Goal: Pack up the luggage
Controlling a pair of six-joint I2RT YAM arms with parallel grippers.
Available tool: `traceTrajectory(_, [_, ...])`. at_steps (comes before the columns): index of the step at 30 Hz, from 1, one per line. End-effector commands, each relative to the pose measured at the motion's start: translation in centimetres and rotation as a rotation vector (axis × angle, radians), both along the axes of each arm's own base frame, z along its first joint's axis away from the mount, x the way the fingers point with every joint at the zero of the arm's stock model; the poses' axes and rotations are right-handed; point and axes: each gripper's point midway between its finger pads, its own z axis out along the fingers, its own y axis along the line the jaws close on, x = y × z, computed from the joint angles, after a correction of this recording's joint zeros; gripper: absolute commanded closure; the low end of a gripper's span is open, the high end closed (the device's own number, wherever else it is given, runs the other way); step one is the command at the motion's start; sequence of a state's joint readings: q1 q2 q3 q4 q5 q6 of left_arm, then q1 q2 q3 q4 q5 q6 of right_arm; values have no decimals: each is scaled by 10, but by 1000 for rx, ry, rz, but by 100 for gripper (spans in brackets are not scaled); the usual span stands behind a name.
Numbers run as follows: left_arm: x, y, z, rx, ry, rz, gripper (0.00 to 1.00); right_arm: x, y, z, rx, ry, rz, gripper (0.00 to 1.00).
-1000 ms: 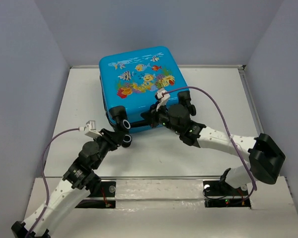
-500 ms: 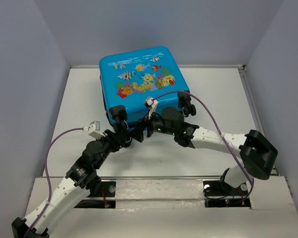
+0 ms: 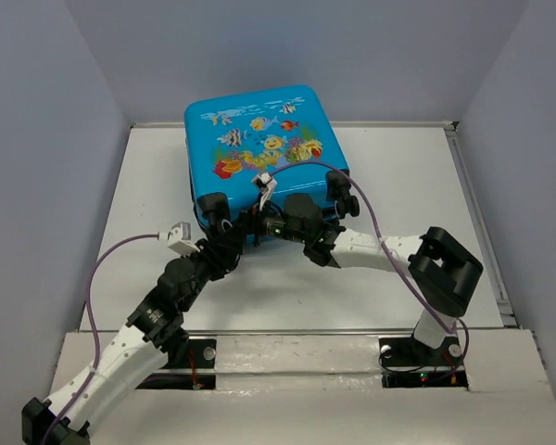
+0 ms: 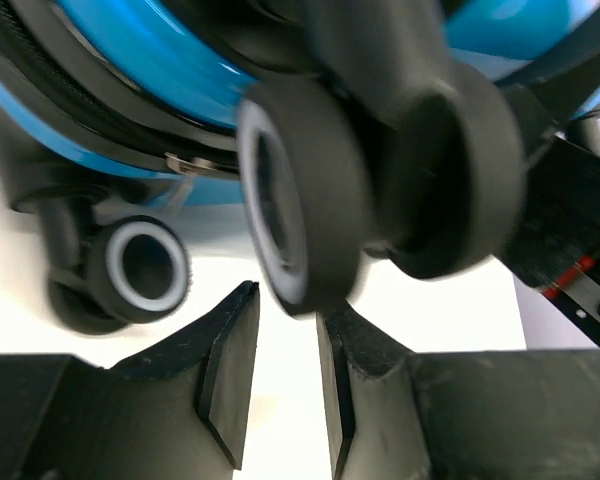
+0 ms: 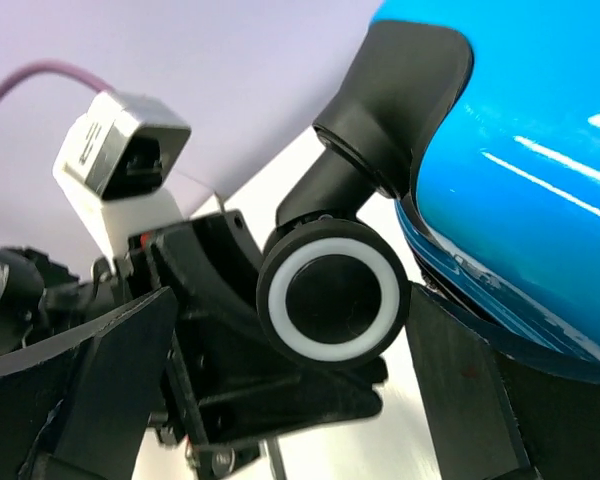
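Observation:
The luggage [image 3: 259,130], a bright-blue hard-shell suitcase, lies closed with its fish print up at the back middle of the table. Both grippers meet at its near-left corner. My left gripper [image 3: 224,243] [image 4: 288,320] stands narrow, and its tips are close to the lower rim of a black-and-white wheel [image 4: 300,200]. My right gripper [image 3: 258,222] [image 5: 295,300] is wide open. Its fingers [image 5: 460,390] stand on either side of a wheel [image 5: 332,290], apart from it. The left gripper's black body [image 5: 210,330] sits just behind that wheel.
Grey walls close the white table [image 3: 398,185] on the left, back and right. Purple cables [image 3: 371,204] loop over both arms. The right arm's elbow [image 3: 445,269] juts out at the right. More wheels [image 3: 343,204] stick out at the suitcase's near-right corner.
My right gripper went from shut to wide open and slid left along the suitcase's near edge to the left wheel. The left gripper barely moved. The suitcase's near edge shifted away.

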State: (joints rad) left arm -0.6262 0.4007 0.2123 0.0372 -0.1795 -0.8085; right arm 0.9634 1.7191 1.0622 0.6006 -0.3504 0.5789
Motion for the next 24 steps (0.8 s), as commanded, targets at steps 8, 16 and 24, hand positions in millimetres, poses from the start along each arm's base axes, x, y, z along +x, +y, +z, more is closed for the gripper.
traceTrajectory(8, [7,1,47,-65,-136,17,62,26,34,21,91,132,-46,7])
traceTrajectory(16, [-4,11,44,-19,-98,19,51,51,-18,6,-10,62,-306,49])
traceTrajectory(24, [-38,12,138,-29,-137,-100,11,93,-138,-11,-144,39,-594,49])
